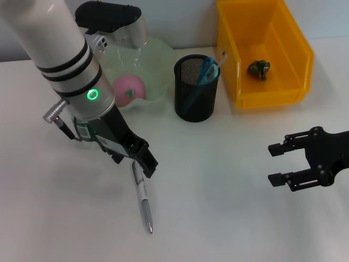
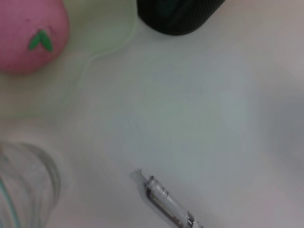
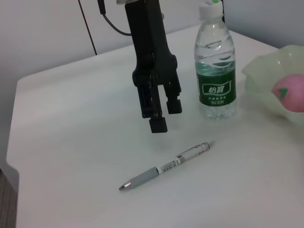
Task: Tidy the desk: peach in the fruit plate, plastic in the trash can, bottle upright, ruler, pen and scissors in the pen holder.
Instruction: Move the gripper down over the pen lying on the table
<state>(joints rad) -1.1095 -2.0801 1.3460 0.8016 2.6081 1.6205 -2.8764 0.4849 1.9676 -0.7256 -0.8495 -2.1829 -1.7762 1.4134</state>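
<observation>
- Pen is lying flat on the white table, tip pointing toward the robot, cap end just under the left gripper.
- Left gripper is hovering just above the pen's upper end, fingers parted and holding nothing; the right wrist view is showing a gap between them and the pen.
- Peach is sitting in the pale green plate, behind the left arm.
- Bottle is standing upright beside the plate, cap on, green label facing out; in the head view the arm is hiding it.
- Black mesh holder is standing just right of the plate, with blue-handled scissors sticking out of it. A white stick beside them is perhaps the ruler; cannot tell.
- Yellow bin is sitting right of the holder, with a small dark green crumpled scrap lying inside.
- Right gripper is hanging over bare table at the right edge, well apart from everything, jaws spread and empty.
</observation>
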